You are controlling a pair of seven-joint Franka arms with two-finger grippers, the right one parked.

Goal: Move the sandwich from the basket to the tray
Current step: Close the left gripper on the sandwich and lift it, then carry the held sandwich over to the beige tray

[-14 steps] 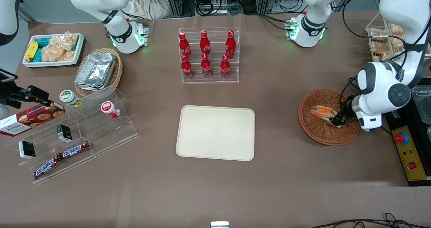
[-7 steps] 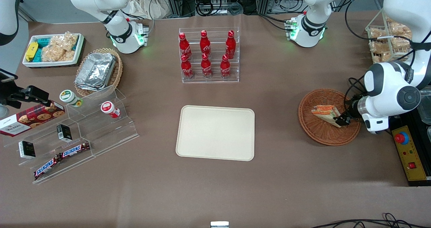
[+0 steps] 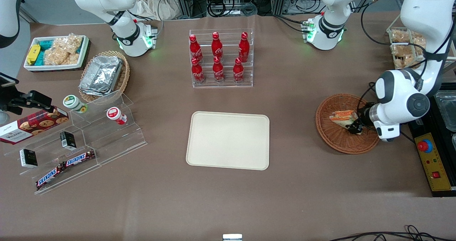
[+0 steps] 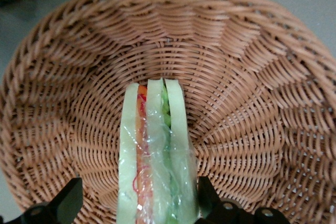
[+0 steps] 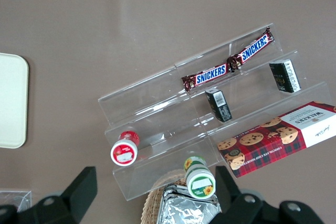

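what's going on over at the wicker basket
The working arm's pincer is down in the reddish-brown basket, open, with a finger on each side of the wrapped sandwich. One finger touches the sandwich; a gap shows at the other. The sandwich stands on edge in the basket, not lifted yet. The cream tray sits mid-table with nothing on it.

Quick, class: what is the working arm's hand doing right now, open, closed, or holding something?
Left hand: open, fingers astride the sandwich in the basket, not yet clamped.
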